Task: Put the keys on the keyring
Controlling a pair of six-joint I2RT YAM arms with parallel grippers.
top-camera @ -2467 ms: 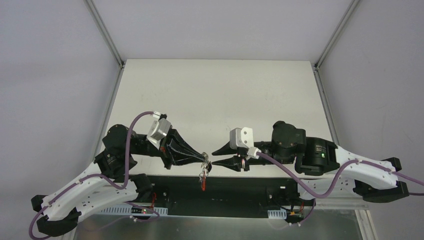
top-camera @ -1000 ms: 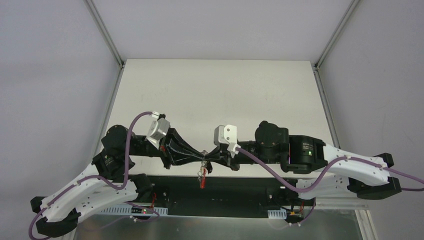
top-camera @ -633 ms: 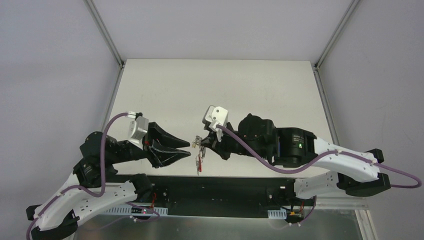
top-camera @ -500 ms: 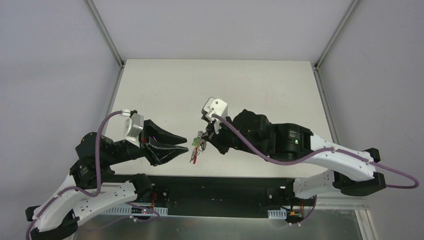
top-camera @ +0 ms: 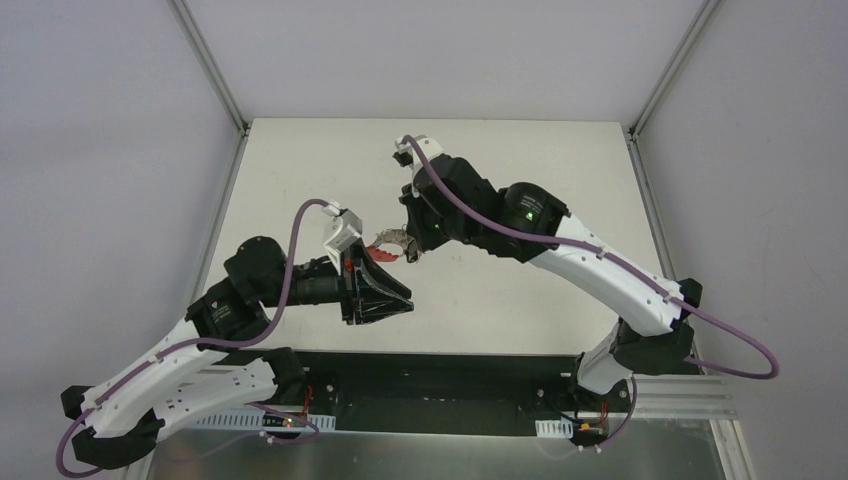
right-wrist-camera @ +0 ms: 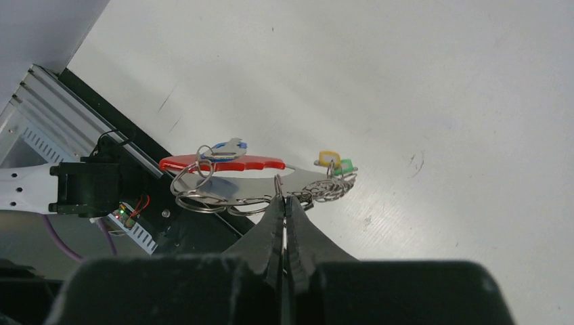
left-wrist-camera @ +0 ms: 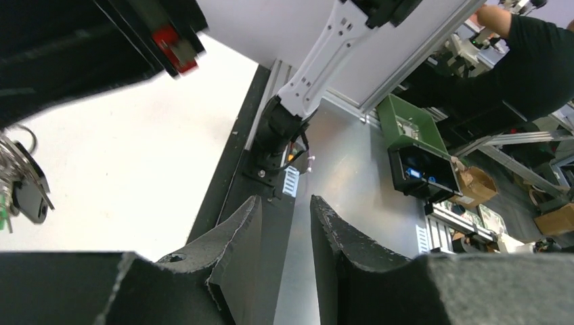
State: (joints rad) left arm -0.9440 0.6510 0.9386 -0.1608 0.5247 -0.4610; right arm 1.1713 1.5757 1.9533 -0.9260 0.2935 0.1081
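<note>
The keyring (right-wrist-camera: 223,163), a silvery loop with a curved red section, hangs in the air from my right gripper (right-wrist-camera: 282,198), whose jaws are shut on one of its wire rings. Keys with blue (right-wrist-camera: 229,145), yellow (right-wrist-camera: 328,159) and green (right-wrist-camera: 345,166) heads dangle from the rings. In the top view the red section (top-camera: 384,251) shows just left of the right gripper (top-camera: 410,250). My left gripper (top-camera: 403,299) sits beside the bunch, apart from it, jaws open with nothing between them (left-wrist-camera: 285,203). A black-headed key (left-wrist-camera: 28,199) shows at the left edge of the left wrist view.
The white table (top-camera: 520,180) spans the cell, with a black strip (top-camera: 450,375) along its near edge. The right arm (top-camera: 600,270) reaches diagonally across the table's middle. Beyond the near edge stand a green box (left-wrist-camera: 406,132) and a person (left-wrist-camera: 535,54).
The left gripper opened and let go of the bunch, drew back left, then swung in beside it. The right arm carried the bunch away from the near edge toward the table's middle.
</note>
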